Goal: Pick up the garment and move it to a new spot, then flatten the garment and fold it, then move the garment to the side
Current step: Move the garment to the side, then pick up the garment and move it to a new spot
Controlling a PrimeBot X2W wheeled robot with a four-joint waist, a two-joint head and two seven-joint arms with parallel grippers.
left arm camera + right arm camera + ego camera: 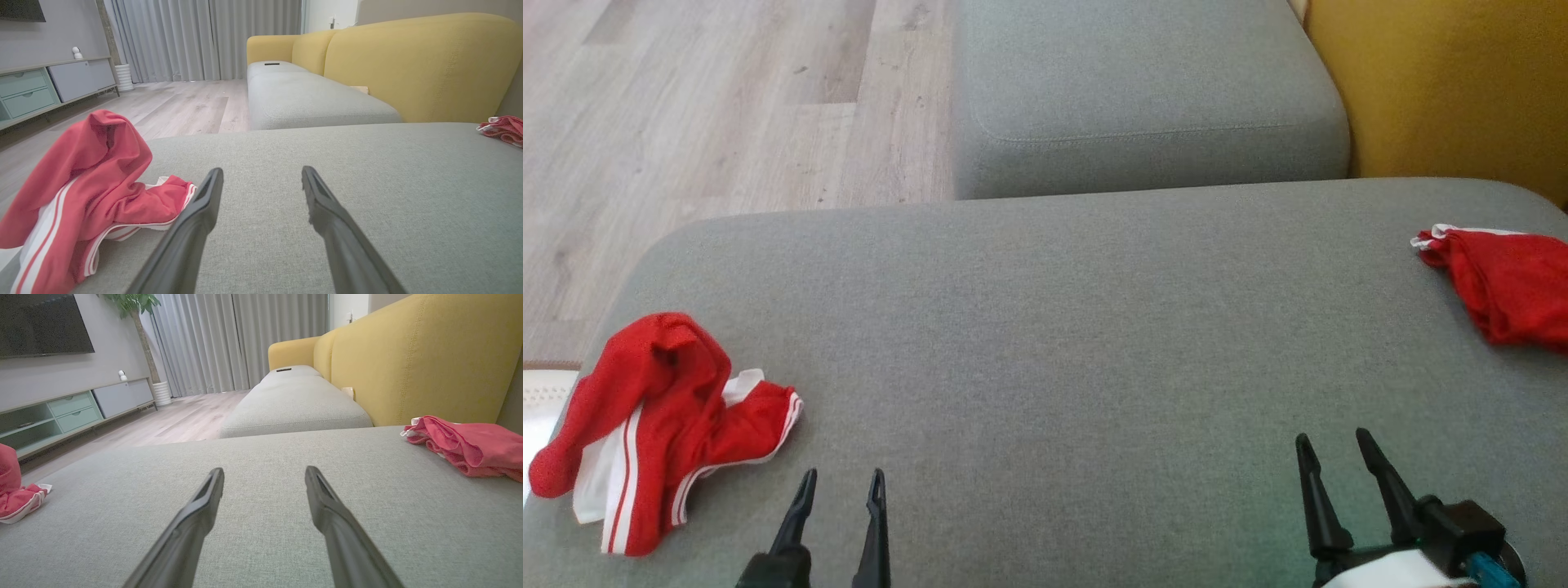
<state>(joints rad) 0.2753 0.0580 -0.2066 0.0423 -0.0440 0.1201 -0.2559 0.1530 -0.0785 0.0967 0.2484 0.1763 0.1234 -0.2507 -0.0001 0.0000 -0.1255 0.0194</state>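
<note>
**Overview: red garment [670,425] heaped at left, nothing gripped**

At far left, pale wooden floor [686,106]. On left end of wide grey seat cushion [1045,327], close to its edge: the red garment, with white stripes and white hem, crumpled into a loose heap, one fold standing up like a hump, a white part showing below it. Not flattened, not folded.

Just to right of the heap, near its striped hem but apart from it in head view: left tool [844,474], low over the cushion, two dark fingers spread wide, nothing between them. In left wrist view, hem seen right beside the left finger; touching or not, cannot tell there.

In the middle, bare grey fabric, and behind it a second grey cushion [1143,90], divided from the first by a narrow gap.

Further right: right tool [1331,435], also low over the wide cushion, fingers likewise spread wide and empty.

At far right, near the cushion's right edge and well apart from right tool: second red garment [1503,282] with white trim, gathered in a compact bundle. Behind it, yellow backrest [1445,82].
</note>
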